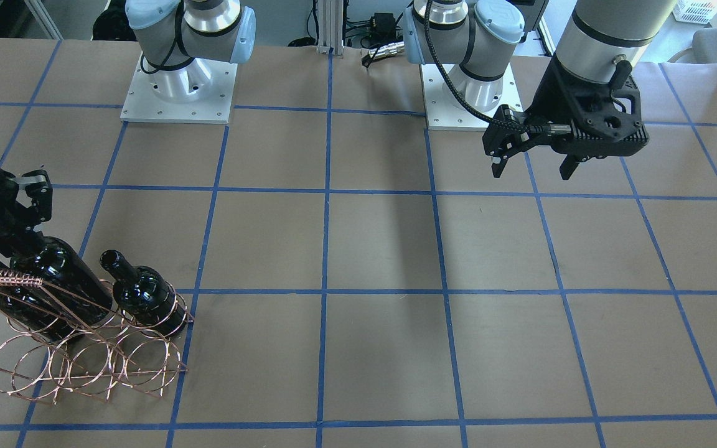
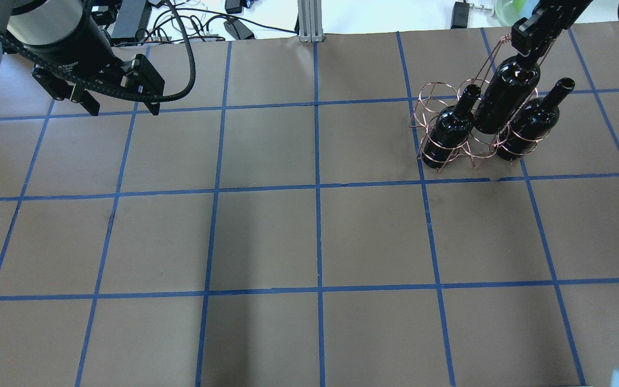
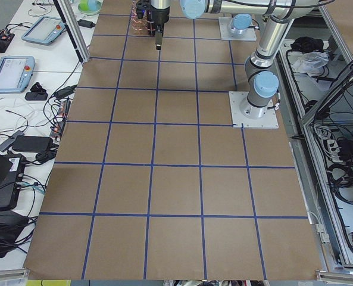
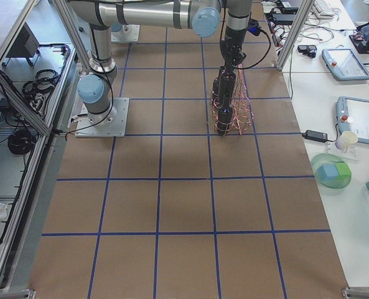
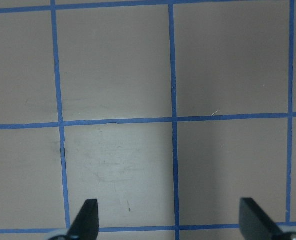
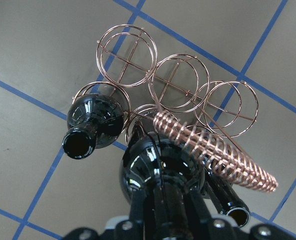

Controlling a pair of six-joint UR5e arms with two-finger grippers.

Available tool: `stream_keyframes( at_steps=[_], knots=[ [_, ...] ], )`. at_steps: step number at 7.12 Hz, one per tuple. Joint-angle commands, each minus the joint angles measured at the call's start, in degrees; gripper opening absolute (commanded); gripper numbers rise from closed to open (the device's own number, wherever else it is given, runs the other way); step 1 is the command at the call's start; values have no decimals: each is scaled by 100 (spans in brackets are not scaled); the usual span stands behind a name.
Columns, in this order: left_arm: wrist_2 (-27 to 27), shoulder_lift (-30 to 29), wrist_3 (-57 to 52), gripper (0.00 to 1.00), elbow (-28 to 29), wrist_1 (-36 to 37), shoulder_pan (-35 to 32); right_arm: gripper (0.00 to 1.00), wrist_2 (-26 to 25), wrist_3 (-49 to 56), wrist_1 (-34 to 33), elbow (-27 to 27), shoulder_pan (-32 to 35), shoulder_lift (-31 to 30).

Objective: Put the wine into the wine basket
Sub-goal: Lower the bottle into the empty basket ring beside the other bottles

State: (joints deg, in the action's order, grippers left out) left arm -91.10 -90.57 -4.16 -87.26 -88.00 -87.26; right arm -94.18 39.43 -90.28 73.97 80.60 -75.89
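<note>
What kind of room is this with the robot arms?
Probably a robot lab, not a home: two arms bolted to a table taped in blue squares, with control tablets and cables alongside.

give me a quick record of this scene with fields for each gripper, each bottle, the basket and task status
right gripper: shut on the neck of the middle bottle
middle bottle: upright, body in the upper rings of the wine basket, between the other two
inner bottle: upright in an end ring, neck free
outer bottle: upright in the other end ring, neck free
left gripper: open, empty, above bare table, far from the basket
task status: middle bottle in the basket, not yet released
</note>
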Motion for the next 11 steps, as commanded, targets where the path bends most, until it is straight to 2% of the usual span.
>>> stream_keyframes(
  at_steps=[1, 11],
  knots=[
    [-4, 13, 3, 100, -1, -7, 8, 0, -57, 3, 54, 13, 0, 39],
    [-4, 30, -58, 100, -80, 2, 8, 0, 22, 179, 2, 65, 0, 355]
  ],
)
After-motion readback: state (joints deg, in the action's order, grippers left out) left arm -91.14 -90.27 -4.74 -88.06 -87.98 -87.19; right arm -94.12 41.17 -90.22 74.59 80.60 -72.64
